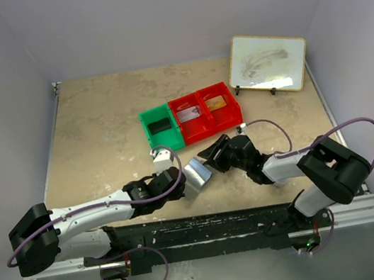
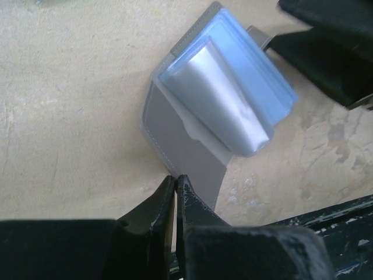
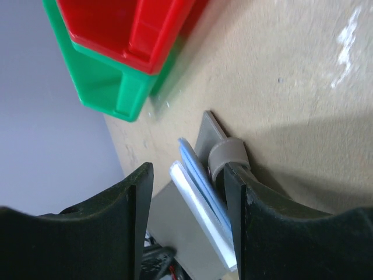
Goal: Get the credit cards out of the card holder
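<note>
Item: card holder [image 1: 196, 173]; lay open on the tabletop [image 1: 91, 127] between the two claws, short of the red and green bins [image 1: 190, 118].
Contents: plastic sleeves [image 2: 233, 99], one blue, one silvery; sat stacked in the raised half.
Left claw [image 2: 175, 182]: stood shut, tips at the grey flap's edge; could not tell whether pinching it.
Right claw [image 3: 189, 172]: stood about half wide, jaws either side of the sleeve edges, gripping nothing.
Governing relation: lay straight ahead inside the right claw's gap, long axis along that gap; judged nearer the right arm.
</note>
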